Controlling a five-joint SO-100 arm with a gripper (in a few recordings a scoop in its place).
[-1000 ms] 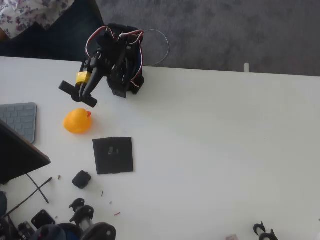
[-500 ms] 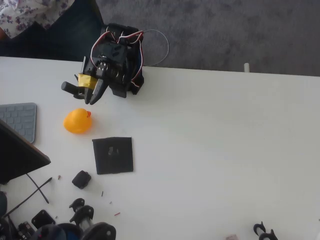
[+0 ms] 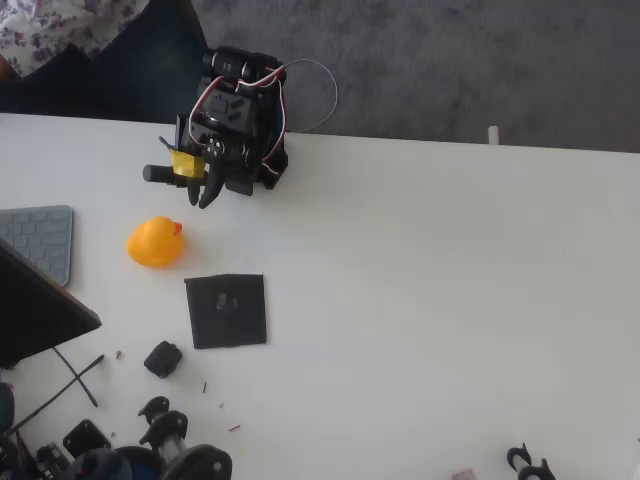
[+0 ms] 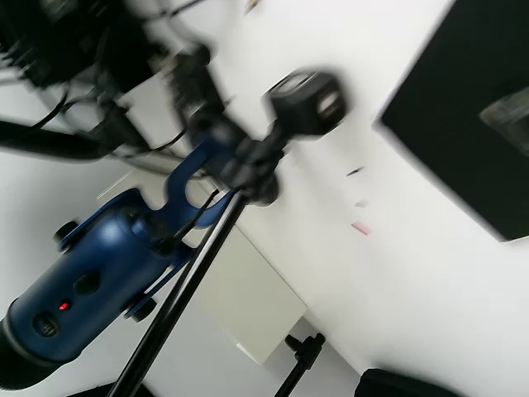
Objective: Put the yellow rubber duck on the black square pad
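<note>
Overhead, the gripper (image 3: 190, 185) hangs by the arm's base at the table's (image 3: 450, 300) far edge, its jaws apart and empty. Below it, apart from it, the yellow rubber duck (image 3: 155, 242) sits on the table, just up-left of the black square pad (image 3: 226, 311), not touching it. Through the blurred wrist view, the pad's corner (image 4: 471, 124) shows beside a blue microphone (image 4: 91, 273).

The duck (image 3: 155, 242) is a small, rounded, glossy yellow-orange toy with a red-orange beak pointing to about one o'clock in the overhead view. It sits upright on the white table, off the pad (image 3: 226, 311). The pad, a thin matte black square with faint grey marks near its middle, lies flat at the duck's four o'clock, near but apart.
</note>
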